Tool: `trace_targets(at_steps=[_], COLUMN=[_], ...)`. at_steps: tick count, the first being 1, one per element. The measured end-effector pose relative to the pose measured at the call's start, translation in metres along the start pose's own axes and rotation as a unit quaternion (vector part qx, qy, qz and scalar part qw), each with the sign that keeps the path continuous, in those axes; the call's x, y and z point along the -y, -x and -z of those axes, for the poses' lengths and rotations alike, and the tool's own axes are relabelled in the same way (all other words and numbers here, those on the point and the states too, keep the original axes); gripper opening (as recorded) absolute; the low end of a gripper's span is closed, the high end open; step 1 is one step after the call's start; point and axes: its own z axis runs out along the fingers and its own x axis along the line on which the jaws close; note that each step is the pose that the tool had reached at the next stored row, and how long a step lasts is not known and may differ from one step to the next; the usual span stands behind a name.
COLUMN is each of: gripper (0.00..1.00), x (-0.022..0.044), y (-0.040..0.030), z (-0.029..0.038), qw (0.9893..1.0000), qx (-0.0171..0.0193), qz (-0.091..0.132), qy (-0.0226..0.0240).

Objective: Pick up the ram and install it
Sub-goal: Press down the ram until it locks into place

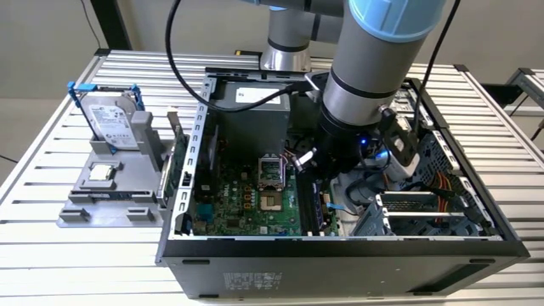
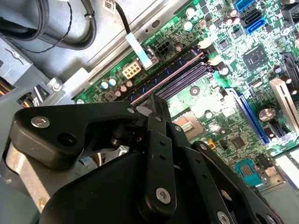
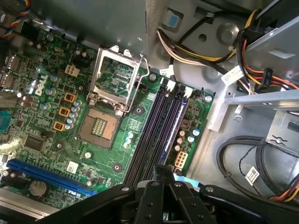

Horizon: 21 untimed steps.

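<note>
My gripper [image 3: 163,175] low over memory slots [image 3: 159,128], aligned for seating; jaws pressed together, ram between unclear.

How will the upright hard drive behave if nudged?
The hard drive looks rigid and probably dense, given its metal casing. Standing on edge in the grey holder, it might tip rather than slide.

Hard drive [image 1: 113,124] upright in grey holder [image 1: 111,207]; processor chip [image 1: 101,171] below.
</note>
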Motion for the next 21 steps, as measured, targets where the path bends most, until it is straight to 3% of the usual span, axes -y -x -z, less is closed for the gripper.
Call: trace_targets(at_steps=[12, 21], gripper=[0.00, 0.00], x=[0.0000, 0.0000], y=[0.0000, 0.0000], z=[0.0000, -0.0001], qw=[0.9996, 0.9987], qx=[-0.0006, -0.0013], qz=[0.028, 0.051], qy=[0.0007, 0.0010])
